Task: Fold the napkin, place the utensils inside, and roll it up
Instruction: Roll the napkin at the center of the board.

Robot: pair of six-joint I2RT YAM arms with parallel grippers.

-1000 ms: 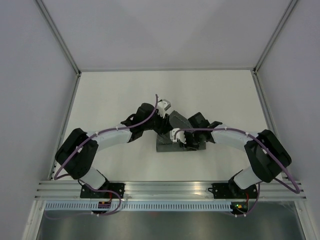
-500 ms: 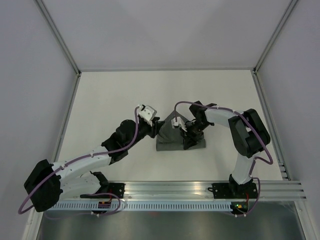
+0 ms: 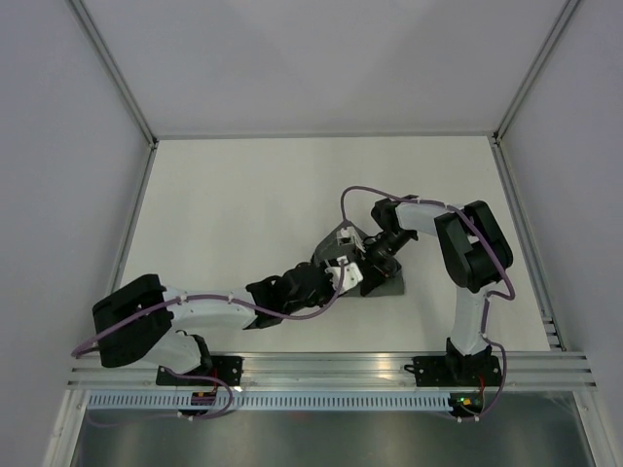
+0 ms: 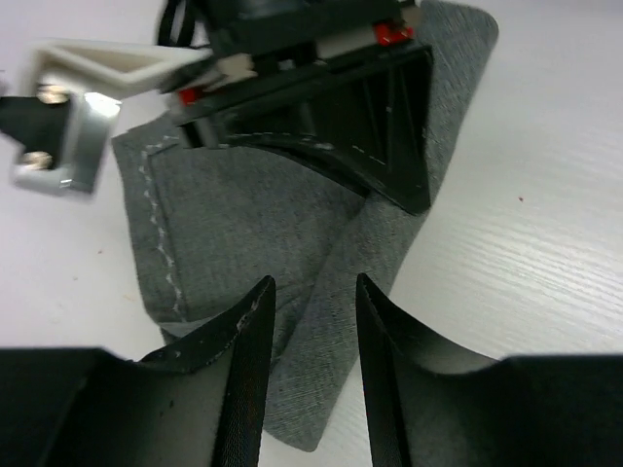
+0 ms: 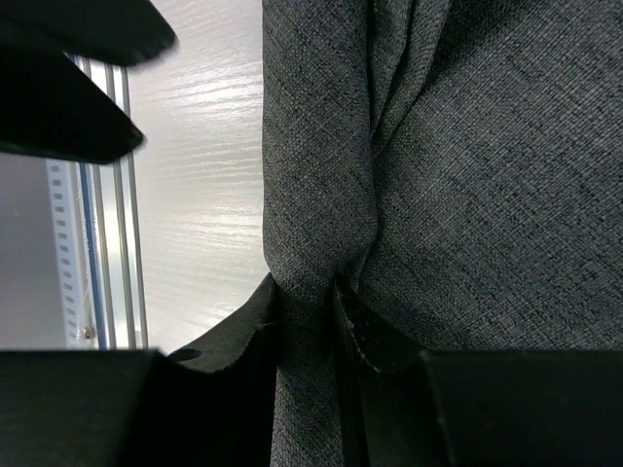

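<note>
Left pincer [image 4: 313, 287] nearer now, over napkin [image 4: 243, 214]

- A white table [image 3: 224, 214] with a faint wood grain lies under me.
- An aluminium rail [image 3: 321, 365] runs along its near edge.
- A slotted grey strip [image 3: 321, 400] sits just before that rail.
- Plain grey walls [image 3: 321, 58] close three sides, with metal posts [image 3: 115, 73] slanting to the far corners.

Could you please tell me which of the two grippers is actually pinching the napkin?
The right gripper: its fingers are closed on a bunched fold of the napkin, while the left gripper has its fingers apart over the cloth, gripping nothing.
</note>
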